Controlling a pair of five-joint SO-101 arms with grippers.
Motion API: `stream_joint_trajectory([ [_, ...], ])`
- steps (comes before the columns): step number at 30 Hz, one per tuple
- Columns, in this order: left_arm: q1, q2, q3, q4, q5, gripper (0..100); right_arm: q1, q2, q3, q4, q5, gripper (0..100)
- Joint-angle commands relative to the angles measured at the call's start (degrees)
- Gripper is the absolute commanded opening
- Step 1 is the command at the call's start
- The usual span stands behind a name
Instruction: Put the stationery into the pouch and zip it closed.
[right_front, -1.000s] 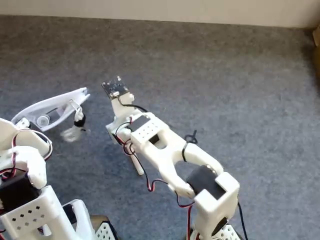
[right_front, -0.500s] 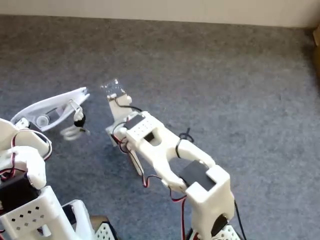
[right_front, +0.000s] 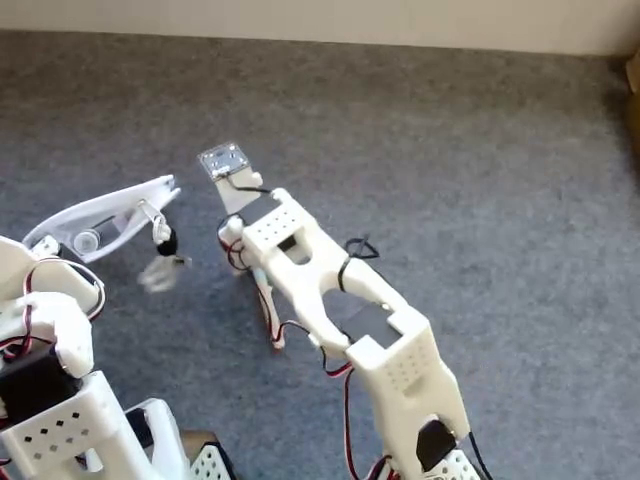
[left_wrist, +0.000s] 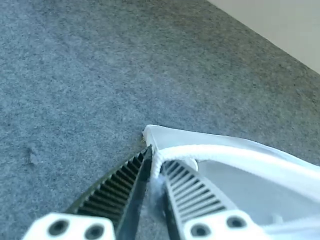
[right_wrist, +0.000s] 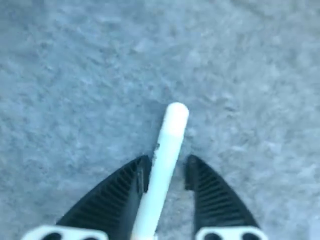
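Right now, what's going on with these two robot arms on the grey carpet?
The left gripper pinches the edge of the white translucent plastic pouch, which it holds above the grey carpet. The right gripper is closing around a white cylindrical pen on the carpet, apart from the pouch. The pen is not in the pouch yet.

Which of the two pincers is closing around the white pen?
The right pincer is closing around the pen. The left pincer is clamped on the rim of the pouch instead.
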Motion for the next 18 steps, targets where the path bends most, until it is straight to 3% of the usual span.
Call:
stream_joint_trajectory([
  [1, -1.0, -0.5, -0.7, -1.3, 0.4, 1, -1.1, 2.1, -0.7, 0.4, 3.7, 0.2],
  [11, -1.0, -0.5, -0.7, -1.3, 0.4, 1, -0.7, -0.8, -0.6, 0.6, 3.8, 0.5],
  [18, -0.9, -0.5, -0.7, -1.2, 0.4, 1, 3.5, -3.6, -0.6, 0.6, 3.7, 0.5],
])
